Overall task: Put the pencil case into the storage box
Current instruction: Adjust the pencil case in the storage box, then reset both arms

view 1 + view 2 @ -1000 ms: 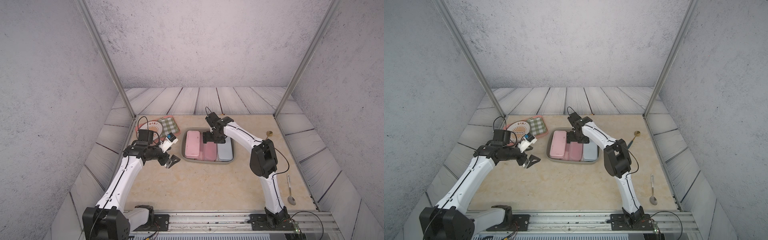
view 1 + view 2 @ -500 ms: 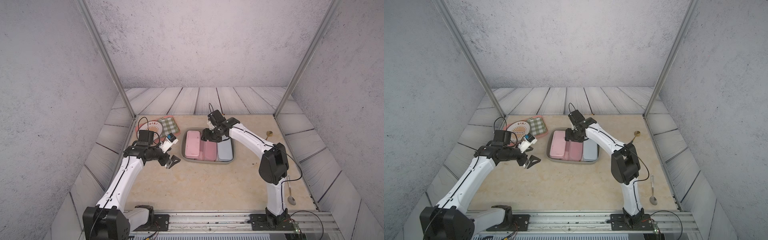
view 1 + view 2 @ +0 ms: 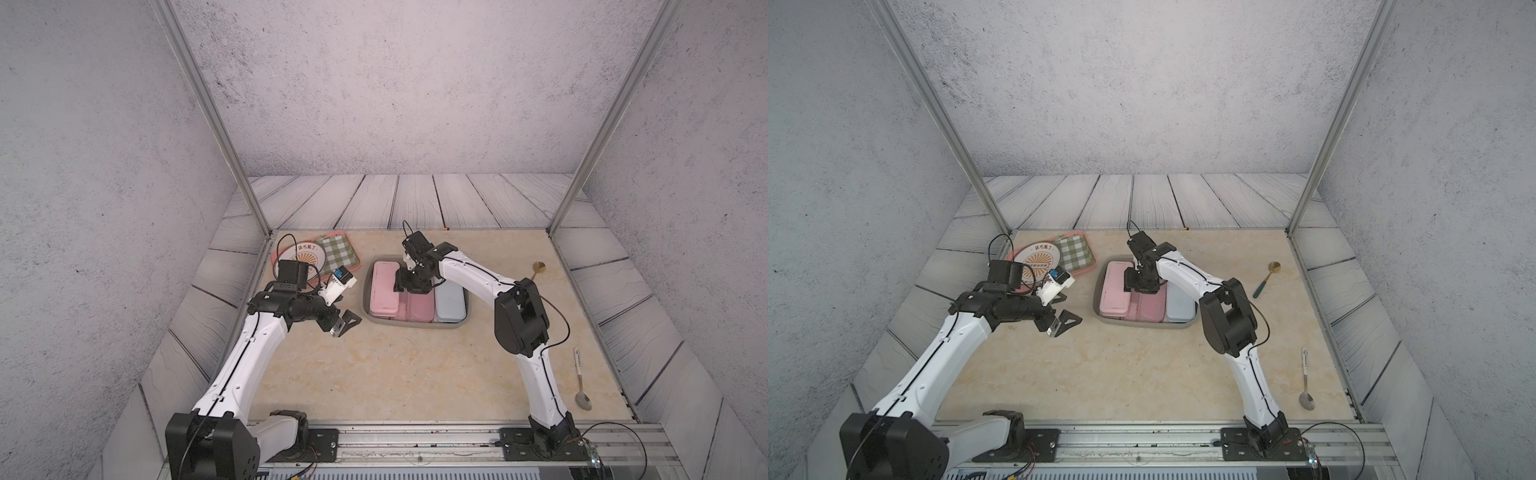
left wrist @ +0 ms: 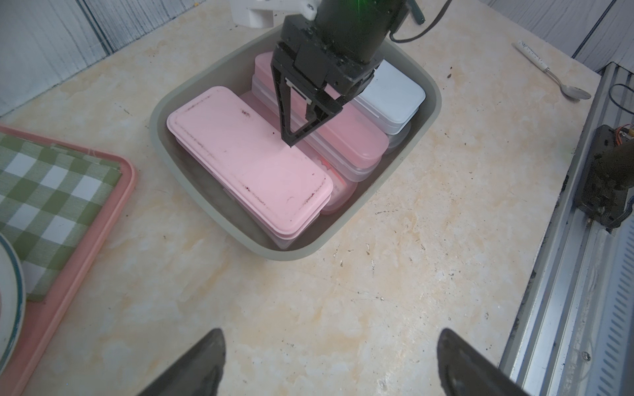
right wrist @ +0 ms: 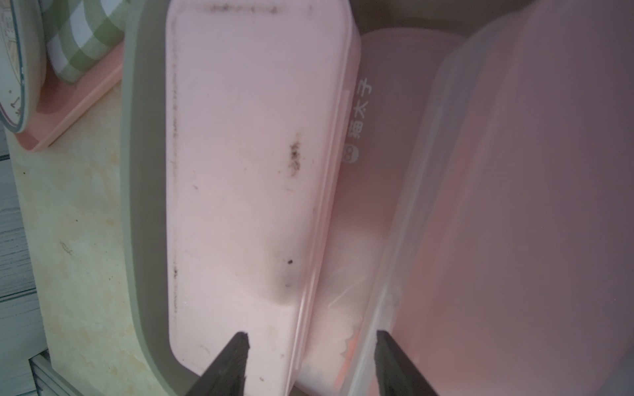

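Top views only: I am seeing both arms whole over the table (image 3: 395,374); a silver spoon (image 3: 582,386) and a gold spoon (image 3: 538,268) are lying well apart on the right arm's side; the right wrist view is showing neither.
Left wrist only: I am watching the right gripper (image 4: 302,127) from the side; one fingertip is touching the lid of the pale pink pencil case (image 4: 247,161).
Right wrist only: I am reading white printed characters on a lower pink case (image 5: 370,171), which is lying partly under the pale pink one; the top views are not resolving that print.
Storage box: the storage box (image 4: 284,253) is sitting mid-table, near the pink tray (image 4: 128,175); it is holding the pale pink pencil case along the tray-side wall, a translucent pink case (image 3: 419,307) in the middle and a pale blue case (image 3: 450,301) on the side away from the tray.
Pink tray: it is carrying a round plate (image 3: 1040,254) and a checked cloth (image 4: 44,192).
Right fingers: they are standing partly apart, straddling the pale pink case's inner long edge; I am not seeing them clamped on anything.
Left gripper: the left gripper (image 3: 343,326) is hovering over bare table beside the box; its fingers are spread wide, holding nothing.
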Controlling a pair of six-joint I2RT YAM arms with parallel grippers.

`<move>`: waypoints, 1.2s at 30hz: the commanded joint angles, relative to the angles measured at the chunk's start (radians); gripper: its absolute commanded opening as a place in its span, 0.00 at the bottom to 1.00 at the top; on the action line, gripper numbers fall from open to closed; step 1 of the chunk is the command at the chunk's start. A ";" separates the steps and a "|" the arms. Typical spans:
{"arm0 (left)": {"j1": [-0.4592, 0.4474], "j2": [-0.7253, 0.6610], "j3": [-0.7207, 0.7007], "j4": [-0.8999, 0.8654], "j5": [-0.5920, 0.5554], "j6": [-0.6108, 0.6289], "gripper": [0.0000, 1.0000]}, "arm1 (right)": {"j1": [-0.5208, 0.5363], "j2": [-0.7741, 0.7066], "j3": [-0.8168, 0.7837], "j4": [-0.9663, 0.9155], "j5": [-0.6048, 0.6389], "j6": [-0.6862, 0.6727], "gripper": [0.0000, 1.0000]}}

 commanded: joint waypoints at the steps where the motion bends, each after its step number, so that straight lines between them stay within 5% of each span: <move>1: -0.008 0.009 -0.008 -0.001 -0.004 -0.006 0.97 | 0.002 0.036 0.019 -0.054 0.039 -0.010 0.61; 11: -0.011 -0.005 -0.036 0.055 -0.042 -0.070 0.98 | 0.010 -0.085 0.046 -0.023 -0.051 -0.011 0.65; 16: -0.008 -0.034 -0.055 0.153 -0.250 -0.235 1.00 | 0.012 -0.363 -0.087 0.113 -0.088 -0.028 0.90; 18: -0.002 -0.051 -0.073 0.198 -0.335 -0.309 1.00 | 0.012 -0.506 -0.206 0.171 -0.009 -0.053 0.99; 23: 0.022 -0.081 -0.137 0.307 -0.508 -0.471 1.00 | 0.006 -0.895 -0.606 0.321 0.344 -0.183 0.99; 26: 0.052 -0.101 -0.155 0.334 -0.505 -0.514 1.00 | 0.003 -1.101 -0.780 0.364 0.546 -0.314 0.99; 29: 0.081 -0.111 -0.167 0.359 -0.494 -0.590 1.00 | -0.036 -1.248 -0.843 0.284 0.714 -0.361 0.99; 36: 0.104 -0.128 -0.190 0.384 -0.466 -0.626 1.00 | -0.199 -1.458 -0.951 0.146 0.852 -0.342 0.99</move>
